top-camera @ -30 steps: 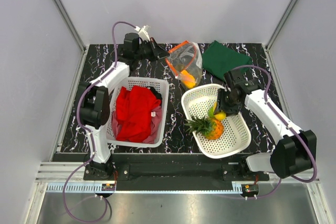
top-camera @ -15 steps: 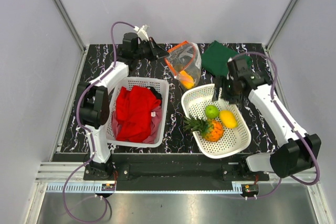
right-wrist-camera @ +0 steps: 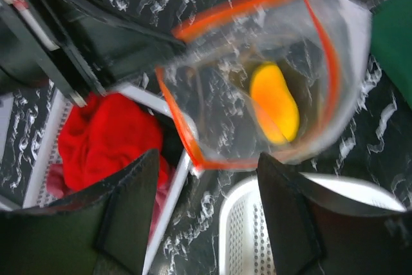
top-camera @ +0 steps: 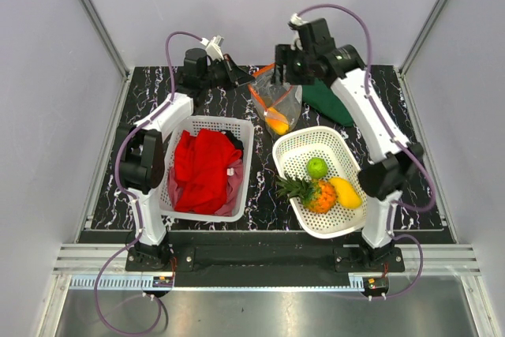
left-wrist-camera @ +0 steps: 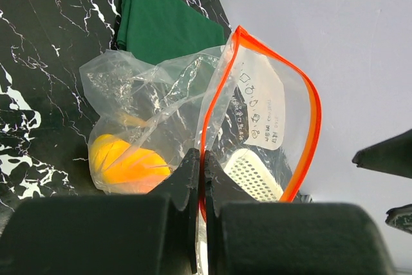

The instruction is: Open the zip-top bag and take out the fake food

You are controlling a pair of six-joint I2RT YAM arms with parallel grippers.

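Observation:
The zip-top bag point(top-camera: 278, 94) is held up at the back of the table, its red-orange mouth open. My left gripper point(top-camera: 241, 78) is shut on its rim, and the wrist view shows the strip pinched between the pads point(left-wrist-camera: 201, 162). An orange fake food piece point(top-camera: 278, 122) lies in the bag's bottom point(left-wrist-camera: 125, 162) point(right-wrist-camera: 273, 101). My right gripper point(top-camera: 284, 69) is open and empty just above the bag's mouth point(right-wrist-camera: 207, 159). A round green fruit point(top-camera: 317, 167), a pineapple point(top-camera: 317, 193) and a yellow oblong piece point(top-camera: 346, 191) lie in the right white basket point(top-camera: 296, 144).
A left white basket point(top-camera: 243, 128) holds a red cloth point(top-camera: 205, 167), also seen in the right wrist view point(right-wrist-camera: 106, 136). A dark green cloth point(top-camera: 330, 100) lies at the back right behind the bag point(left-wrist-camera: 161, 24). Grey walls close in the table.
My right gripper left the yellow piece in the right basket, rose out of it and swung back to above the bag's mouth. The left gripper kept holding the bag.

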